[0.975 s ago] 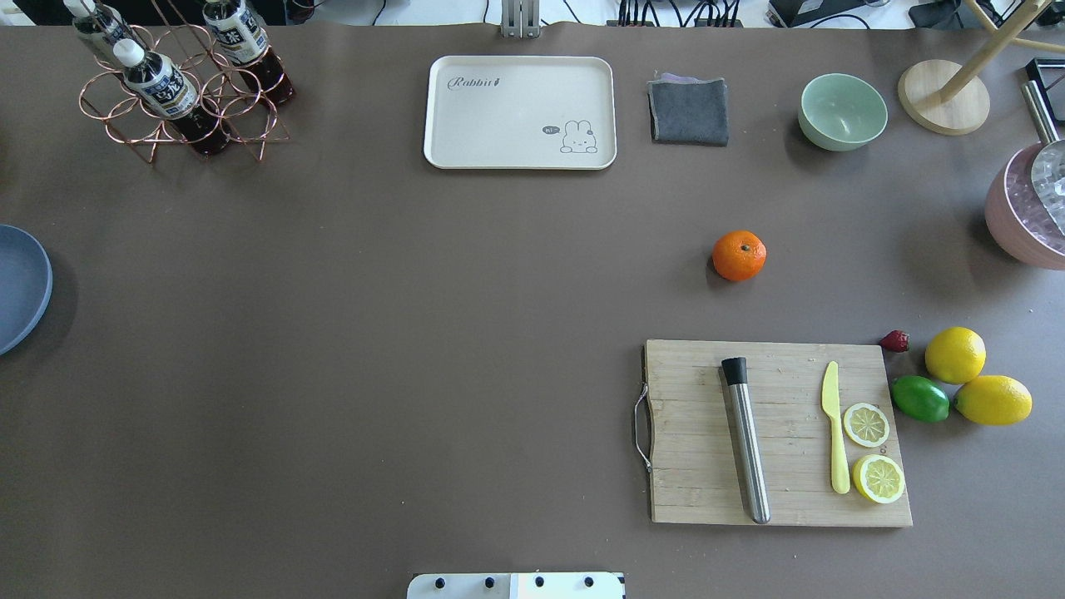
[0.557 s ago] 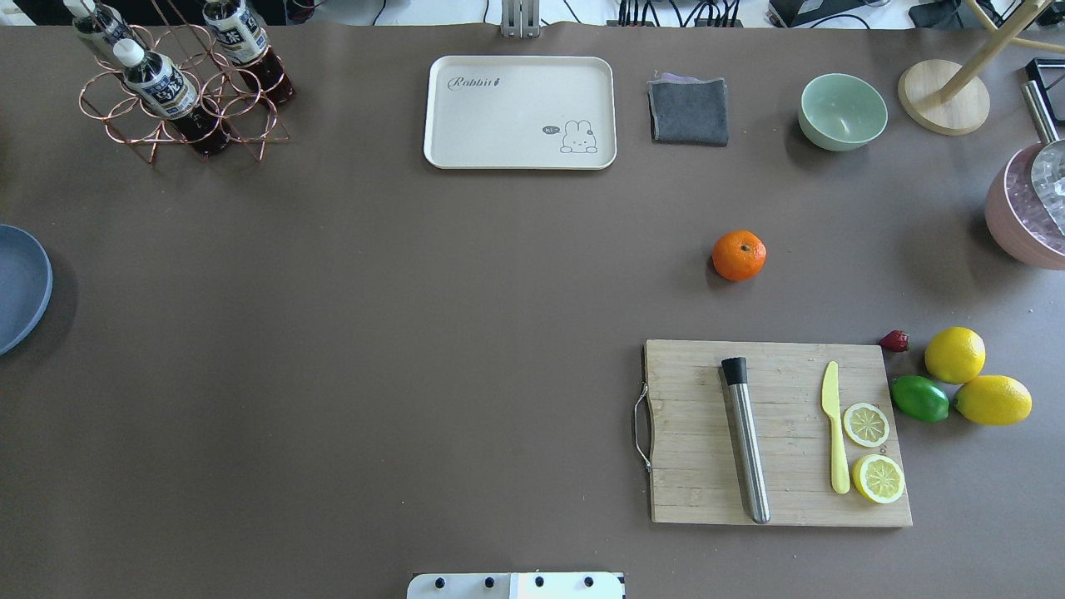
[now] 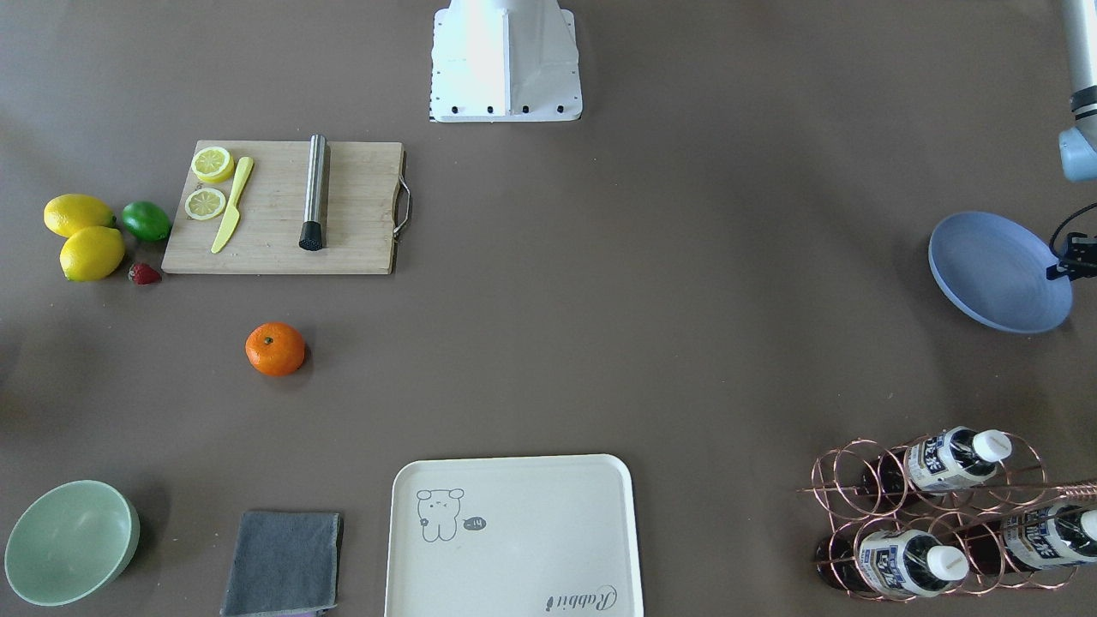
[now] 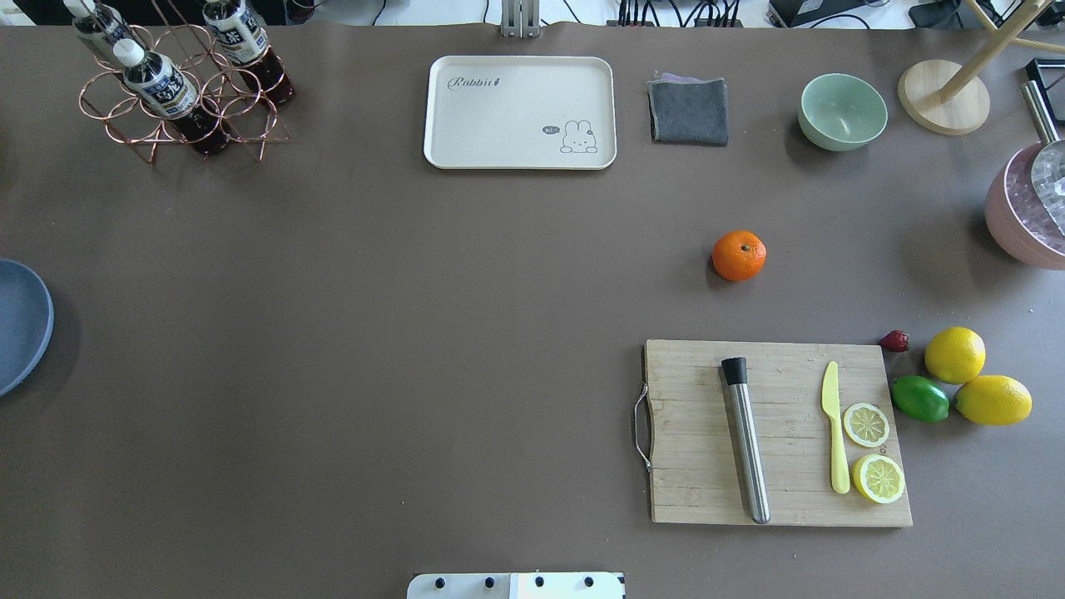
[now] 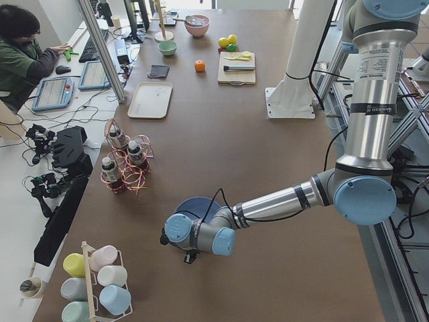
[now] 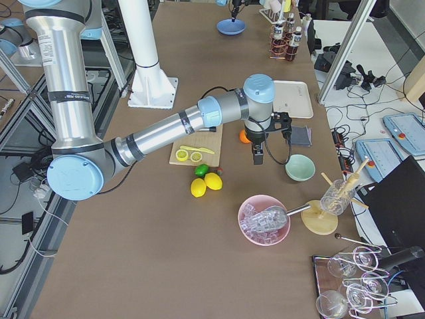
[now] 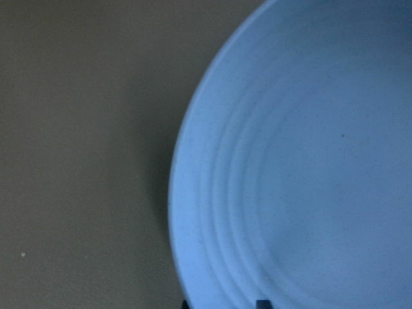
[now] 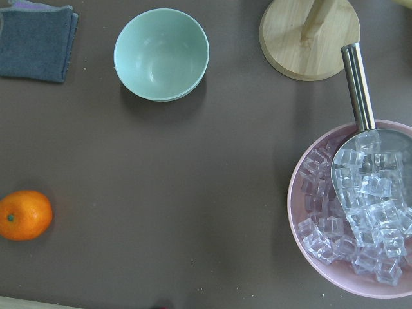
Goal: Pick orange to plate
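The orange [image 4: 739, 255] lies alone on the brown table, beyond the cutting board; it also shows as the orange [image 3: 275, 349] and the orange [image 8: 24, 215]. The blue plate [image 3: 998, 272] is at the table's left end, half out of the overhead view as the plate [image 4: 17, 324]. It looks tilted and casts a wide shadow. My left gripper [image 3: 1061, 266] is at its outer rim and shut on it; the plate [image 7: 290, 161] fills the left wrist view. My right gripper [image 6: 257, 157] hangs near the orange; it is open.
A cutting board [image 4: 699, 466] carries a steel muddler, a yellow knife and lemon slices. Lemons [image 4: 954, 354], a lime [image 4: 920, 398] and a strawberry sit to its right. Cream tray [image 4: 520, 112], grey cloth [image 4: 689, 111], green bowl [image 4: 842, 111], ice bowl [image 8: 347, 219] and bottle rack [image 4: 179, 83] line the far side.
The plate has shifted a little toward the robot's side of the table at the left edge. The orange has not moved.
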`<act>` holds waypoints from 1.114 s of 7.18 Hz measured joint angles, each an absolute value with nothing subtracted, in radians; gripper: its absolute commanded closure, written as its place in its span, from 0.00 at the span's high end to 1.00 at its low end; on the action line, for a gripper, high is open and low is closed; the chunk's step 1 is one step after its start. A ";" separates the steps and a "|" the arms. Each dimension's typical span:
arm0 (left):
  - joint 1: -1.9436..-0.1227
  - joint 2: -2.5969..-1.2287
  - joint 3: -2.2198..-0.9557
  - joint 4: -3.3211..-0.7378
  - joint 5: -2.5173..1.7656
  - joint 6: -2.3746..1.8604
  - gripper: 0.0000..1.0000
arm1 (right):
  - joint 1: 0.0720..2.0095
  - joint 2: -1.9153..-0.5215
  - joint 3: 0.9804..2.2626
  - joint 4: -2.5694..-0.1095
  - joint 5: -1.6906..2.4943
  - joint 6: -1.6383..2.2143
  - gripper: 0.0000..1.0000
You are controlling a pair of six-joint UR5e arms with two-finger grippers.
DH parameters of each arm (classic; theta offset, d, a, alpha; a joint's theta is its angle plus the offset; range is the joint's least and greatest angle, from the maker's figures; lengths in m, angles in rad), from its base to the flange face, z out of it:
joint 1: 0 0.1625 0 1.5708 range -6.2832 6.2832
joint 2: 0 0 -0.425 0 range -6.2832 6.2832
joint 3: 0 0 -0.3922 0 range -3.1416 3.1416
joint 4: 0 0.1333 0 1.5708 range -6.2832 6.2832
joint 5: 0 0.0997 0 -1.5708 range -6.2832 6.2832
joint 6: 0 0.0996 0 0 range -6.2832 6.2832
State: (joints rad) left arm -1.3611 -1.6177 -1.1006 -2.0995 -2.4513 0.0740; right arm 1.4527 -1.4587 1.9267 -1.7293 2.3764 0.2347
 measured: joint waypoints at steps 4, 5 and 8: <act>-1.398 -1.634 -1.213 -2.054 -2.564 -0.035 0.00 | 1.453 -1.461 1.939 -1.730 2.376 0.238 1.00; -1.416 -1.621 -1.293 -2.031 -2.616 -0.046 0.00 | 1.452 -1.461 1.939 -1.730 2.379 0.238 1.00; -1.350 -1.590 -1.584 -2.021 -2.646 -0.367 0.00 | 1.437 -1.461 1.936 -1.730 2.379 0.238 1.00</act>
